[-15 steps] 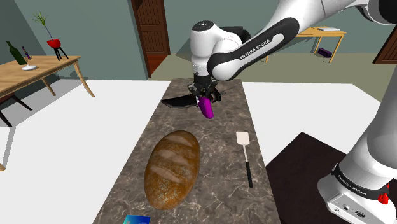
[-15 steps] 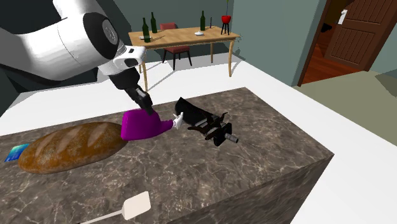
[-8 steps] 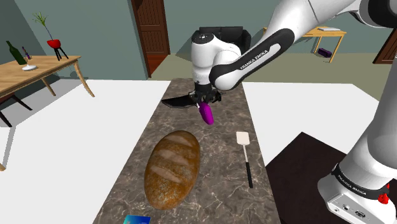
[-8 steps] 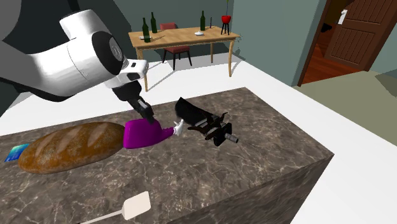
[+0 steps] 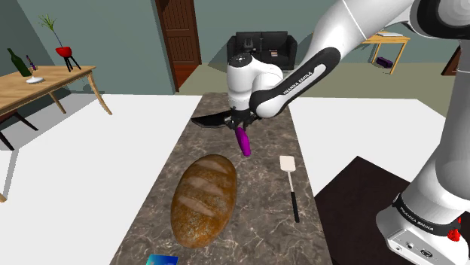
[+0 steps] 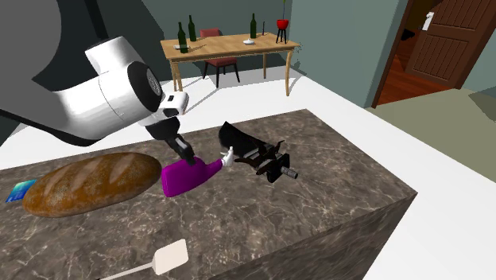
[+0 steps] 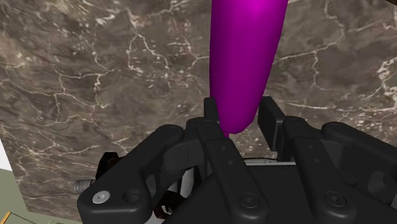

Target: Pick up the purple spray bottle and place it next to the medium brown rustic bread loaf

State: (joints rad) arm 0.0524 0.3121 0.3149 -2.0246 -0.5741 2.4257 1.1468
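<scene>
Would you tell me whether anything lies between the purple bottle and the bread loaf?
Nothing visible does: only bare counter lies between the bottle in the pincer and the loaf; the spatula lies off to one side.

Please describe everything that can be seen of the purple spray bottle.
The purple spray bottle has a smooth, glossy magenta body that narrows to a neck with a small white spray head. The black hand clasps it near the narrow end. It hangs tilted, low over the dark marble counter, between the bread loaf and a black object. Whether it touches the counter cannot be told.
</scene>
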